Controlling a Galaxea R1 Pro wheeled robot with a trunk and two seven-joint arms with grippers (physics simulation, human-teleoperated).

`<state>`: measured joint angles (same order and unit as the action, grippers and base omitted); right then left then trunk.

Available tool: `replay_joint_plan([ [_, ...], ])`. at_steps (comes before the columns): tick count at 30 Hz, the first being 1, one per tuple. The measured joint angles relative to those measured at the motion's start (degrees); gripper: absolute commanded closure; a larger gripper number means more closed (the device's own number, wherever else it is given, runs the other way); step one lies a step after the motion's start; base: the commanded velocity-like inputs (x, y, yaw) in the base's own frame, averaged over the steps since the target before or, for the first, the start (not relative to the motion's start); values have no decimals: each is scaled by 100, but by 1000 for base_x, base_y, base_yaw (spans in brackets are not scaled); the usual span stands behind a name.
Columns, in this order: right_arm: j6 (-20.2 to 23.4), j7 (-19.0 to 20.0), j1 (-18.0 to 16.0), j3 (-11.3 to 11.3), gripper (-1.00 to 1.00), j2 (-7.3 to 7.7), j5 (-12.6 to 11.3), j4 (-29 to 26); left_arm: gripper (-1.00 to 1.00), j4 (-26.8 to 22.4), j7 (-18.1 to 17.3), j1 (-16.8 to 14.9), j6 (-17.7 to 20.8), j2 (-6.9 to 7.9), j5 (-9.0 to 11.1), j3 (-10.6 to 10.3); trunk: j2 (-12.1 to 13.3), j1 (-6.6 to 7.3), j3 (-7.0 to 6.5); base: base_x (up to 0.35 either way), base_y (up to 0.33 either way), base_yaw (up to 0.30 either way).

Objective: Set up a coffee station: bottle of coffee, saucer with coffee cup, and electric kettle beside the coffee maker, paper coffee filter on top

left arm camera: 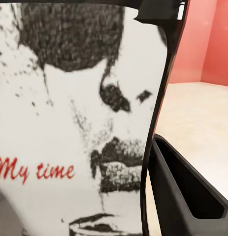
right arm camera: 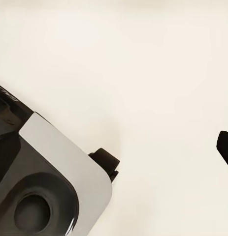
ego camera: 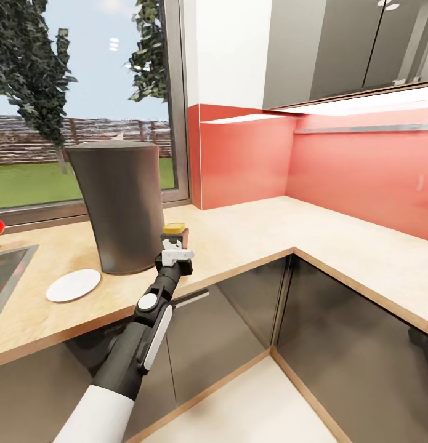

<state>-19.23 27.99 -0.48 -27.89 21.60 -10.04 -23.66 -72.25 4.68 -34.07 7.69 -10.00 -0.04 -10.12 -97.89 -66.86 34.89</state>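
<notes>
Countertop (ego camera: 250, 231) holds coffee maker (ego camera: 121, 206), saucer (ego camera: 73, 285); left fingers (ego camera: 175, 251) clench coffee bottle (ego camera: 175, 234).

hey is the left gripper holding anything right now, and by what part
Yes: the left gripper holds the bottle of coffee by its labelled body, below the yellow-tan lid, beside the coffee maker.

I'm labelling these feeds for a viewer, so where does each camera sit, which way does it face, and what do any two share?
Head view: on the robot's head, looking forward and down at the corner countertop, coffee maker and saucer; the left arm reaches to the coffee jar.
Left wrist view: by the left gripper, facing the coffee jar label close up; one dark finger shows beside it.
Right wrist view: on the right arm, facing a pale surface; part of the robot's body shows.
Shared: head and left wrist views both show the jar.
</notes>
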Motion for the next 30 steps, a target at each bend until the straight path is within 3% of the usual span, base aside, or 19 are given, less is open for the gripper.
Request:
replay_joint_plan([
  [16,0,0,0,-5,-100,0,-1,0,100,-127,-2,-1,2,0,-11,-8,-360,-197,160,0,0,0],
  [30,0,0,0,-5,-100,1,0,-3,100,-136,-2,-1,17,0,-10,-6,-362,-197,160,0,0,0],
])
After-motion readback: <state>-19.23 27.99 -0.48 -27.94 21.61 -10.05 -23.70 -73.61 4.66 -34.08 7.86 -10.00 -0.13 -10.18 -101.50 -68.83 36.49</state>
